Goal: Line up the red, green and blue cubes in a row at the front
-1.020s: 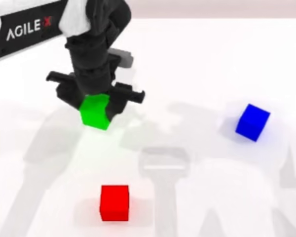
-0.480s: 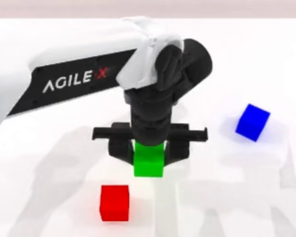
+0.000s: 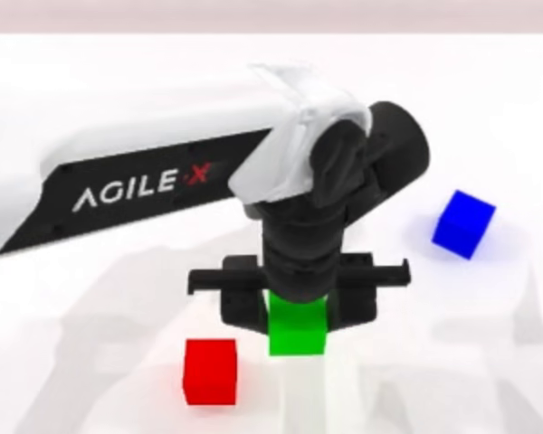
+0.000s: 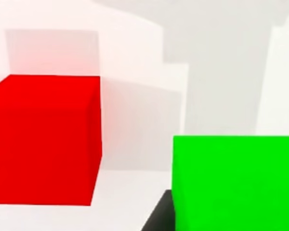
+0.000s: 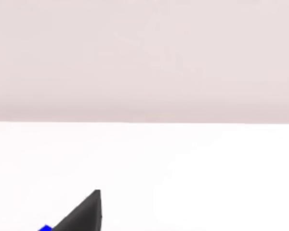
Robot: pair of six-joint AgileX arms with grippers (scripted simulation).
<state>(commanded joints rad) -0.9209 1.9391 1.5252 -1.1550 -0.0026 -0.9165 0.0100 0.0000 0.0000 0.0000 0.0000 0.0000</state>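
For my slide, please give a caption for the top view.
Left gripper holds the green cube beside the red cube; the blue cube waits far right.

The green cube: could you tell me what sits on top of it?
The left tool clamps the green cube from above, hiding its rear part. Whether it touches the table cannot be seen.

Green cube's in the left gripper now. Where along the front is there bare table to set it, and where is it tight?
Bare table runs along the front, right of the green cube and below the blue cube. It is tight on the left: the red cube sits just beside the left gripper, a narrow gap between the cubes.
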